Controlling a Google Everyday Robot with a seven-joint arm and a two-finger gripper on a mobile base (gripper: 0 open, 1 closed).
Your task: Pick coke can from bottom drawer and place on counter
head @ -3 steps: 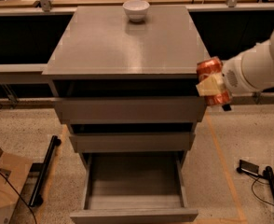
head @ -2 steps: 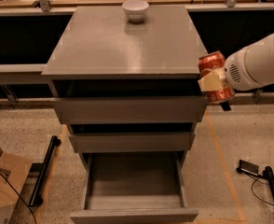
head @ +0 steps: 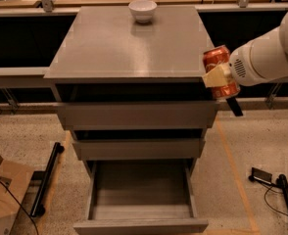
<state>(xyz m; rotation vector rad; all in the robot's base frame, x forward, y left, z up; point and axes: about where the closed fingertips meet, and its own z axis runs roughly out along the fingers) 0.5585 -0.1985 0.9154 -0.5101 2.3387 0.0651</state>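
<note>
By counter (head: 114, 48): gripper (head: 223, 80), one coke can (head: 217, 58)

Light: dim, warm, overhead | glare: soft sheen on worktop (head: 109, 48) | shadow: deep under worktop | hand (head: 221, 77): lit, at worktop's right edge, clasping coke can (head: 216, 58)

Glossy metal coke can (head: 218, 58) in pincer (head: 224, 85) beside smooth, slightly glossy counter (head: 114, 48).
</note>
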